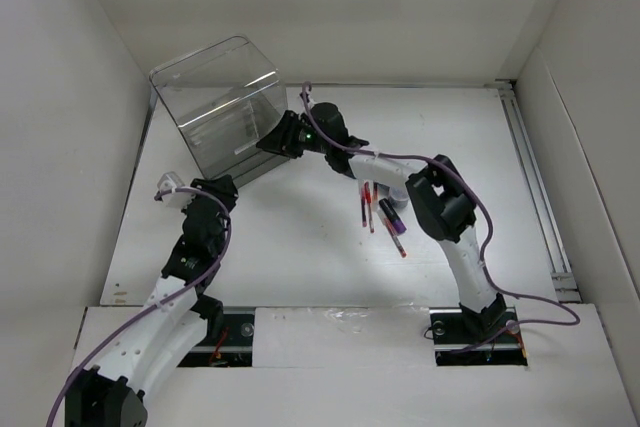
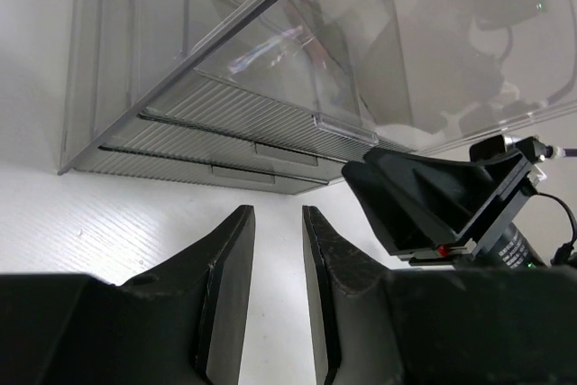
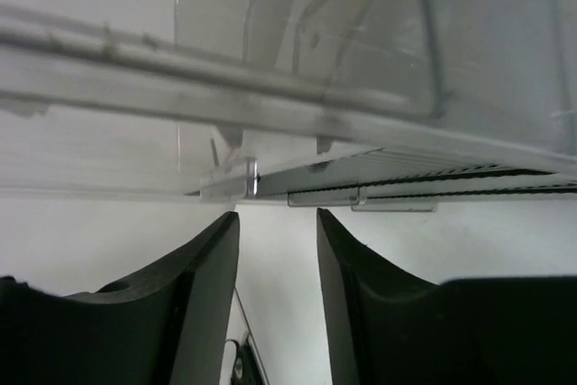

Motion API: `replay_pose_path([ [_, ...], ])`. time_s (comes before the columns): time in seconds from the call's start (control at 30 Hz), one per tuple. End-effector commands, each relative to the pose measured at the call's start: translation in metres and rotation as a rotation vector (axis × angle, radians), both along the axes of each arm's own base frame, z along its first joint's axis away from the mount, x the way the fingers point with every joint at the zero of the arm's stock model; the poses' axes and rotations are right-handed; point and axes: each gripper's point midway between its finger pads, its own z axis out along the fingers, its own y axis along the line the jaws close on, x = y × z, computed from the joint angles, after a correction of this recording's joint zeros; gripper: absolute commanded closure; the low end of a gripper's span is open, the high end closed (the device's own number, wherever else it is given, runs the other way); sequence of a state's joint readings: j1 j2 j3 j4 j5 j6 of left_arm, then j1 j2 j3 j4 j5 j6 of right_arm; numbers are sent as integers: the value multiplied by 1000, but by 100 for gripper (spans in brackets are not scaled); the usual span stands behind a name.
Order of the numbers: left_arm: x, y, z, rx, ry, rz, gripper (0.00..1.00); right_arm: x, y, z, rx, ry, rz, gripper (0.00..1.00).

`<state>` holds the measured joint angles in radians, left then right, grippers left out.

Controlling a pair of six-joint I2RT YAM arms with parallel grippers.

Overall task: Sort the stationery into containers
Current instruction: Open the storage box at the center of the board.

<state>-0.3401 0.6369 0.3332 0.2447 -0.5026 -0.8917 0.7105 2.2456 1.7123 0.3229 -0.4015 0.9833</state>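
Left gripper (image 2: 278, 215): nearest of the working ends, low over the table (image 1: 300, 257) and aimed at the front of the box. Its fingers stand a narrow slit apart with nothing between them. It looks parked there to brace the box or wait its turn.

Red pens (image 1: 368, 209): a small bunch lying loose on the table, partly under the right forearm. They are well apart from the box, and neither gripper touches them.

Dark marker (image 1: 391, 215): just beside the pens, on their right, also lying flat. Some pale rolls show from above.

Right gripper (image 3: 277, 218): reaches across the table to the lower front corner of the box. Its fingers are spread with bare table showing in the gap, so it holds nothing.

Clear tab (image 3: 227, 188): a small lip on the box front, just above the right gripper's left finger. The gripper seems lined up to catch it and open the box. I cannot tell whether it touches.

Drawers (image 2: 225, 146): two shallow ribbed fronts along the bottom of the box, both flush and closed.

Box (image 1: 215, 97): clear, at the far left of the table near the wall. Inner dividers show through its walls.

Stage: probably the very start, getting the box open before any pen is picked up.
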Motion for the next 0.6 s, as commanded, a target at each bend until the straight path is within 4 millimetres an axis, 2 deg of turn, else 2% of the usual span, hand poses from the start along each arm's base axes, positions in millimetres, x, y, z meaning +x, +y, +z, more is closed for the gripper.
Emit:
replay_pose_path([
  [0.0, -1, -2, 0, -5, -16, -19, 75, -6, 14, 38, 71, -74, 51, 56],
  [0.03, -1, -2, 0, -5, -16, -19, 75, -5, 14, 43, 76, -81, 51, 59],
  [0.17, -3, -4, -2, -16, -17, -26, 75, -5, 16, 35, 72, -73, 60, 66],
  [0.3, -3, -4, -2, -16, -17, -26, 75, -3, 20, 45, 88, -91, 69, 66],
  [0.33, -3, -4, -2, -16, -17, -26, 75, -2, 20, 39, 83, -84, 69, 66],
  [0.4, -3, -4, -2, -16, -17, -26, 75, -1, 21, 45, 90, -93, 69, 66],
  [0.47, -3, -4, -2, -16, -17, -26, 75, -1, 22, 37, 79, -79, 69, 72],
  [0.57, -3, -4, -2, -16, -17, -26, 75, 1, 21, 37, 77, -80, 58, 72],
])
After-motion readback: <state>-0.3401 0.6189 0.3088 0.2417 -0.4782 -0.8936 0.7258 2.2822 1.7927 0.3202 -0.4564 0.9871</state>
